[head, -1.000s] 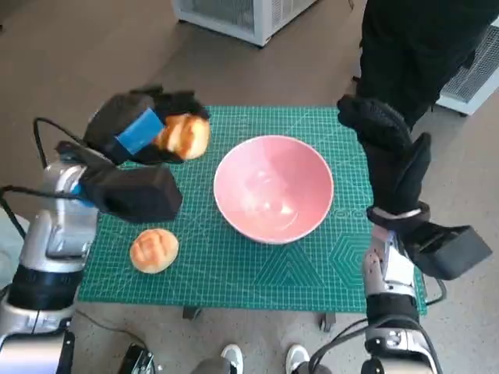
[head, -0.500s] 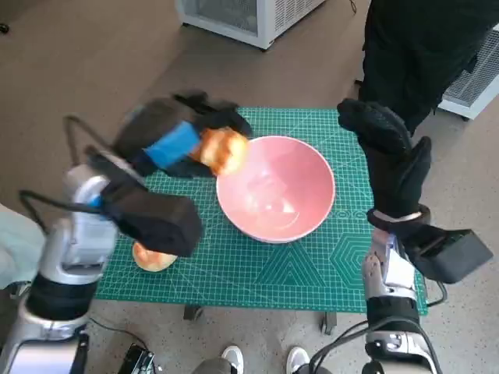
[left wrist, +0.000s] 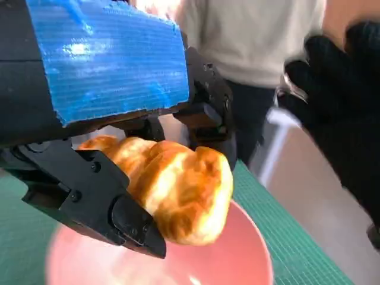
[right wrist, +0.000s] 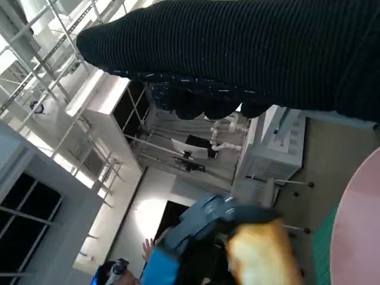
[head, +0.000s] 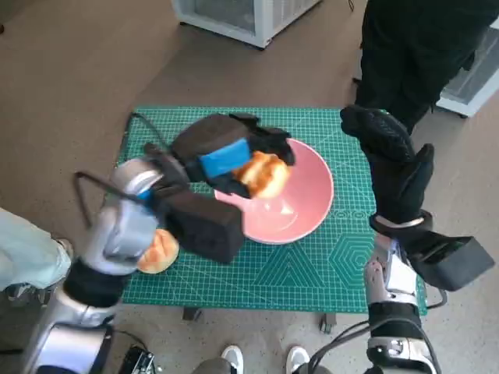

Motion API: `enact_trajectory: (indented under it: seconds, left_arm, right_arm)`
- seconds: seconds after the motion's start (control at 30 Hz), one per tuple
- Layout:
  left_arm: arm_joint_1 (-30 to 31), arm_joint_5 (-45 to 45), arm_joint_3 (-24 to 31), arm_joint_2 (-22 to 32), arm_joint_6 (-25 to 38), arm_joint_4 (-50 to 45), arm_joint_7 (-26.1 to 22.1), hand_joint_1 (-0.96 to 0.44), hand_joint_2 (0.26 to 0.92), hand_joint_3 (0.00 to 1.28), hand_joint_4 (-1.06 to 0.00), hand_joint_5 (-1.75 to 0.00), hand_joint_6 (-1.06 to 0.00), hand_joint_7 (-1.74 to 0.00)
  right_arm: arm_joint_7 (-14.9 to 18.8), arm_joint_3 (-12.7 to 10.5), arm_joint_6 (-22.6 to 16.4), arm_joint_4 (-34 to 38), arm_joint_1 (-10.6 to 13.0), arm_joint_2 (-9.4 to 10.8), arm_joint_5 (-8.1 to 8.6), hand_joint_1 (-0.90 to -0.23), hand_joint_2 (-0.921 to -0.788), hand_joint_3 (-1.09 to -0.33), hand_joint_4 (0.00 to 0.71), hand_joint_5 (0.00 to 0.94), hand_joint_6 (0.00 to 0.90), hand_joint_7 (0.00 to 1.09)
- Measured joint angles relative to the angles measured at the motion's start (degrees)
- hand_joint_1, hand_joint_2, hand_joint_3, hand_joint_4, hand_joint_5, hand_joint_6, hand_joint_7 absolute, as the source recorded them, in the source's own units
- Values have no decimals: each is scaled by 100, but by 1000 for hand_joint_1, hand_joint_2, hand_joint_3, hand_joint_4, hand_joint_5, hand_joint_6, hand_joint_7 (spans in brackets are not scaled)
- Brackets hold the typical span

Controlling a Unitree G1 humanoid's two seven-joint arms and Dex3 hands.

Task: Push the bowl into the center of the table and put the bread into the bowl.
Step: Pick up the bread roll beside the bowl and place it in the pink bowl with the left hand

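The pink bowl (head: 300, 204) sits near the middle of the green mat (head: 327, 257). Above its left half my left hand (head: 226, 152) holds a golden bread roll (head: 262, 174). The left wrist view shows that roll (left wrist: 172, 190) pinched in the black fingers (left wrist: 95, 196) over the bowl (left wrist: 237, 261). A second bread roll (head: 160, 249) lies on the mat at the front left, partly hidden by my left forearm. My gloved right hand (head: 390, 160) is raised at the bowl's right side, fingers extended, holding nothing. The right wrist view catches the held roll (right wrist: 261, 255) and the bowl's rim (right wrist: 356, 225).
A person in dark clothes (head: 413, 47) stands beyond the table's far right corner. A white appliance (head: 249, 15) stands on the floor behind the table. Shoes (head: 230, 357) show under the front edge. Another person's pale-clad leg (head: 23, 257) is at the left.
My left hand has carried the bread roll rightward from the mat's left side to above the bowl. The right hand has stayed raised in place.
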Motion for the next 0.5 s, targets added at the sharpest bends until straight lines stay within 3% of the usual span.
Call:
enact_trajectory:
  seconds: [0.23, 0.5]
  left_arm:
    - [-59, 99, -241, -305, -379, 1085, 253, 2, 920, 46, -728, -1140, -632, -1151]
    - [-78, 224, -330, -409, -653, 1620, 418, 2, 920, 66, -708, -1201, -612, -1132]
  right_arm:
    - [-68, 3, -18, -20, 98, 2, -34, -780, -921, -780, 219, 1, 111, 468]
    - [-119, 17, -18, -133, 127, 4, -87, -783, -921, -780, 220, 1, 107, 476]
